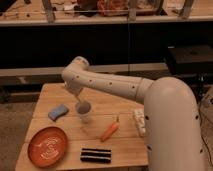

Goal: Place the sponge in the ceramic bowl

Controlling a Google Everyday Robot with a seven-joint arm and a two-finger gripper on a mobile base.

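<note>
A blue sponge (pixel 58 111) lies on the left part of the wooden table (pixel 125 107). In front of it, near the front left corner, sits the orange ceramic bowl (pixel 47 146), with nothing in it. My white arm reaches in from the right and bends down over the table's middle. My gripper (pixel 78 99) hangs just above a clear cup (pixel 84 112), a little to the right of the sponge and apart from it.
An orange carrot (pixel 109 131) lies right of the cup. A black striped object (pixel 96 155) rests at the front edge. A white packet (pixel 139 121) sits by the arm on the right. Dark shelving stands behind the table.
</note>
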